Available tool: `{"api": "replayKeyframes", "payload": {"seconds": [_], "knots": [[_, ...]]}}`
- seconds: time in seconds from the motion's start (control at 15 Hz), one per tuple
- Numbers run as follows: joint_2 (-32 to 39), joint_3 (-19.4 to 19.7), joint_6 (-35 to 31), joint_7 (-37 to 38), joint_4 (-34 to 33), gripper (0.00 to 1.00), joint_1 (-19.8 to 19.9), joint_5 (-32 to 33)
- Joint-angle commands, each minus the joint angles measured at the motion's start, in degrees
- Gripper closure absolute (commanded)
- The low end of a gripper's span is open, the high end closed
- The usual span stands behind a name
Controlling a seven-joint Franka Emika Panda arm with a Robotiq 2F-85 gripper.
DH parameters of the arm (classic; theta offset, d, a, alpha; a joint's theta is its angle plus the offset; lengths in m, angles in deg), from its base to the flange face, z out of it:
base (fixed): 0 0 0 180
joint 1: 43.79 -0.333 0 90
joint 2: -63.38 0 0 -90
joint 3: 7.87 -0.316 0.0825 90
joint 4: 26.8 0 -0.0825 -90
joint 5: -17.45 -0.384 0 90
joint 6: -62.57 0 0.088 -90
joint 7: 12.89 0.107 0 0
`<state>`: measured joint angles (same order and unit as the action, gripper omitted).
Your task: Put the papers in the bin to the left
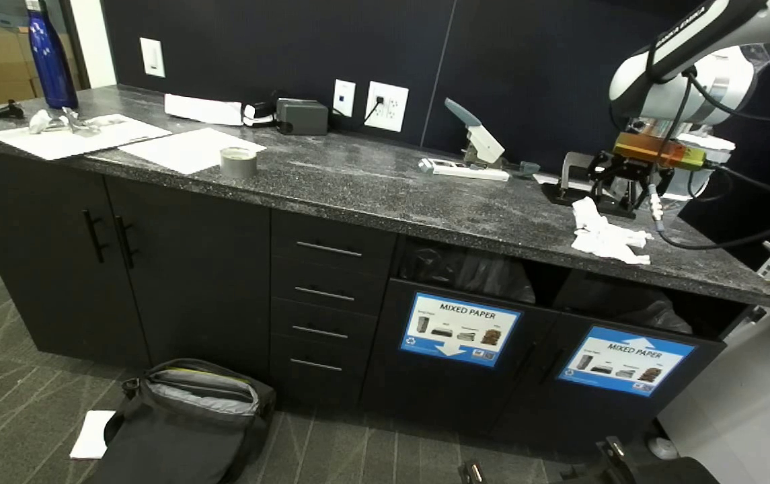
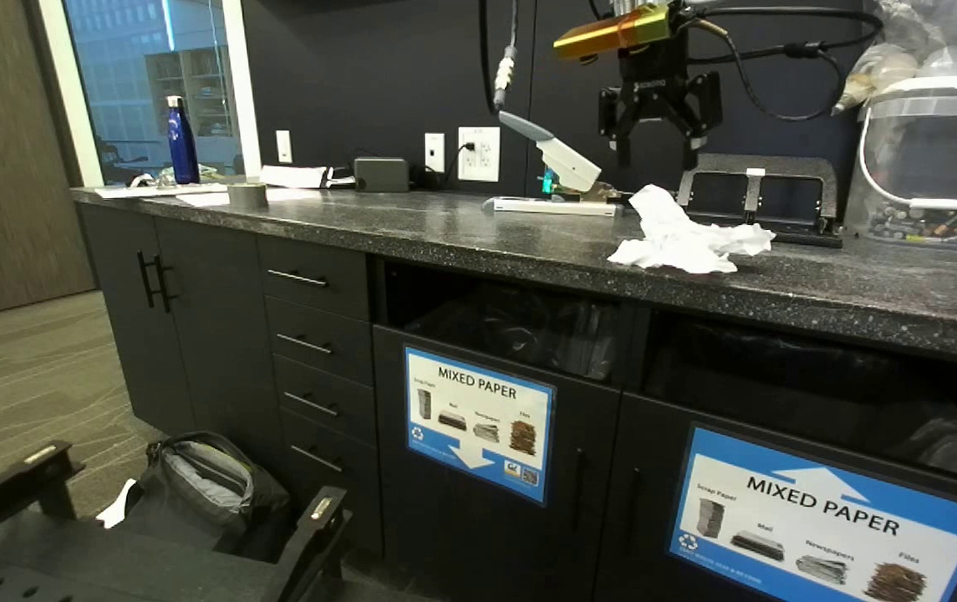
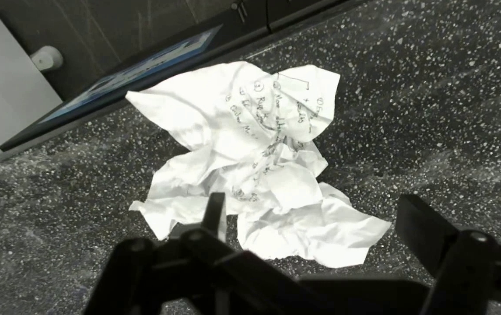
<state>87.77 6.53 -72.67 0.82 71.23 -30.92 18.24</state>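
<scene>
The papers (image 2: 683,238) are a crumpled white heap near the front edge of the dark speckled counter, also seen in an exterior view as the papers (image 1: 606,235). Handwriting shows on the papers (image 3: 250,140) in the wrist view. My gripper (image 2: 656,160) hangs just above them, fingers pointing down and apart. Seen from the wrist, the gripper (image 3: 312,199) is open, with paper lying below the gap and nothing held. The left bin (image 2: 461,518), a black front with a blue-bordered label (image 1: 462,329), is under the counter; its lined opening (image 2: 520,330) lies below the counter edge.
A similar right bin has its own label (image 1: 627,359). Behind the papers stand a hole punch (image 2: 758,163) and a clear bucket (image 2: 921,167). A large stapler (image 1: 485,144), tape roll (image 1: 238,163), flat sheets (image 1: 186,149) and blue bottle (image 1: 52,60) share the counter.
</scene>
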Motion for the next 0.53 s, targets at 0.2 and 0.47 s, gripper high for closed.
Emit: {"api": "replayKeyframes", "payload": {"seconds": [0.2,0.47], "knots": [[6.3,-1.9,-1.4,-6.5,-5.9,0.0,4.4,-4.8],[10.5,-1.1,-3.8,-5.9,-8.2,0.0,4.9,-3.6]]}}
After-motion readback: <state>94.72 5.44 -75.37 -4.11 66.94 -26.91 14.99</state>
